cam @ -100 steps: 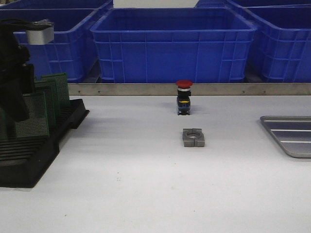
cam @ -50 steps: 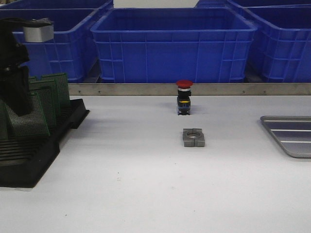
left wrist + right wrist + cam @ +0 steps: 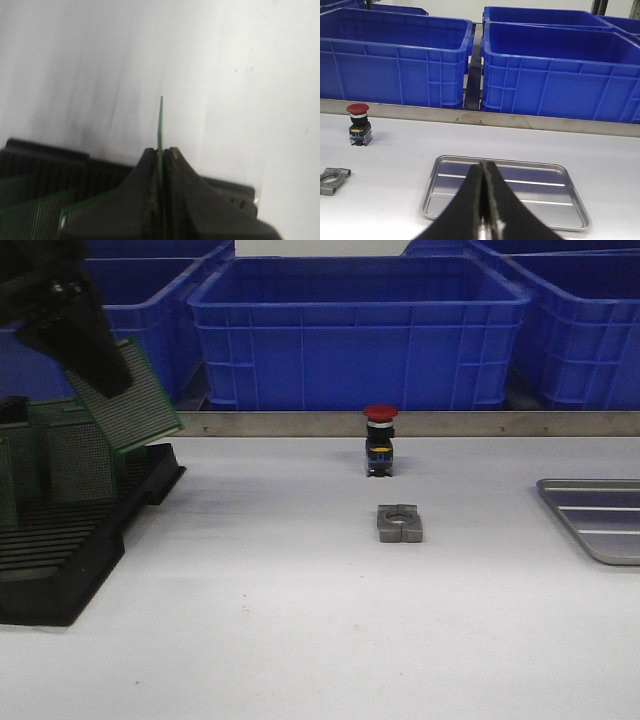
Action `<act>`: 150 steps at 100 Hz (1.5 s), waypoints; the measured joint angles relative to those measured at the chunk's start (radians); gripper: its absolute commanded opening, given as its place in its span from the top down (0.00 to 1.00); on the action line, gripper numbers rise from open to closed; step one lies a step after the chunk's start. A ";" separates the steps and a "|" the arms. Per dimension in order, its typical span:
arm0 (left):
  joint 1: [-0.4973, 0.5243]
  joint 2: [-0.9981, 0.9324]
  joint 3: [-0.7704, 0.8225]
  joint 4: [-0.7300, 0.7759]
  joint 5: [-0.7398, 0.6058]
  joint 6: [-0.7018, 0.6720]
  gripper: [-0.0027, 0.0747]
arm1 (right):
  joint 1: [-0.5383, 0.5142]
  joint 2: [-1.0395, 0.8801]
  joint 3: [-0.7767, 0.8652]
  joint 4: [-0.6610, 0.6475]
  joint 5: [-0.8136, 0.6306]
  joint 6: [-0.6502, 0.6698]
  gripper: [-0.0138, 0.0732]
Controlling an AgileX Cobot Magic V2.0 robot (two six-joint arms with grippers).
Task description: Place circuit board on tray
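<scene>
Clamping left gripper (image 3: 85, 355) on tilted circuit board (image 3: 135, 400), just above rack (image 3: 70, 560); risking slip from thin edge-grip while crossing to tray (image 3: 600, 520).

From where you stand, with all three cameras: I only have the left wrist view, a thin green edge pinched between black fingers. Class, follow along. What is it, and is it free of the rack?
Observer: It is a green circuit board, held tilted by the left gripper above the black rack.
Operator: Is the tray ready?
Observer: Yes, the tray lies bare at the table's right side.
Operator: And the other arm?
Observer: The right gripper is shut, holding nothing, short of that tray.
</scene>
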 measured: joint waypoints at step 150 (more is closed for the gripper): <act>-0.375 0.000 0.000 -0.220 0.000 0.000 0.99 | 0.000 0.474 -0.461 0.152 0.593 0.000 0.91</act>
